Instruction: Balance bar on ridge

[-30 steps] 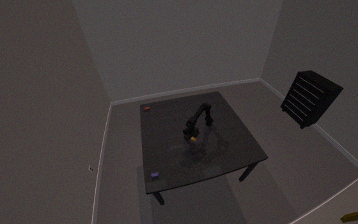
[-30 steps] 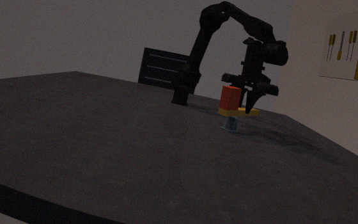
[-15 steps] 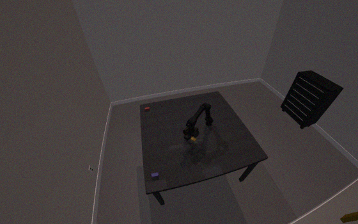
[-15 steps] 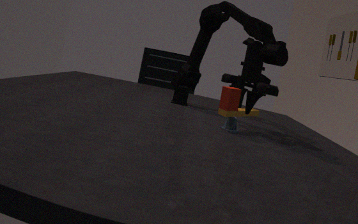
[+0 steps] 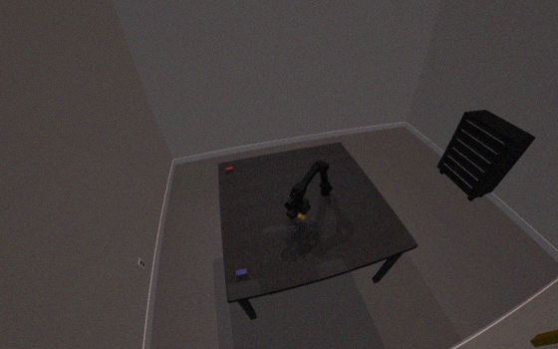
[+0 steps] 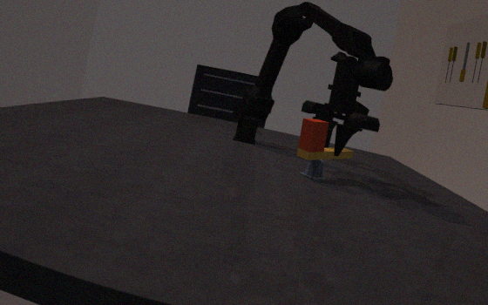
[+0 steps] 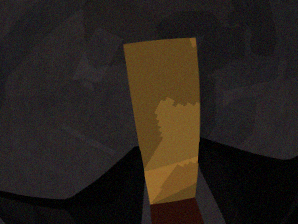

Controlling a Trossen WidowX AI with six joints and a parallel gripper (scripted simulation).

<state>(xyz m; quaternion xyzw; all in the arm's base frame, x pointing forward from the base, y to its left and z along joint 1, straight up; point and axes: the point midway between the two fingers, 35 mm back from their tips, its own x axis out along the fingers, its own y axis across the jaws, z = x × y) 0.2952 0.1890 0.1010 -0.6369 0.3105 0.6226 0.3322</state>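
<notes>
Flat yellow bar [image 6: 324,153] with red block end, pinched by pincer [image 6: 339,145], atop grey ridge [image 6: 314,169]

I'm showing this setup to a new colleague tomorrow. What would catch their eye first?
Most likely the black arm arching over the dark table, its gripper shut on a yellow bar with a red block standing on one end. The bar sits just above a small grey ridge near the table's middle. In the top view, a small red piece and a purple one lie near two table corners.
</notes>
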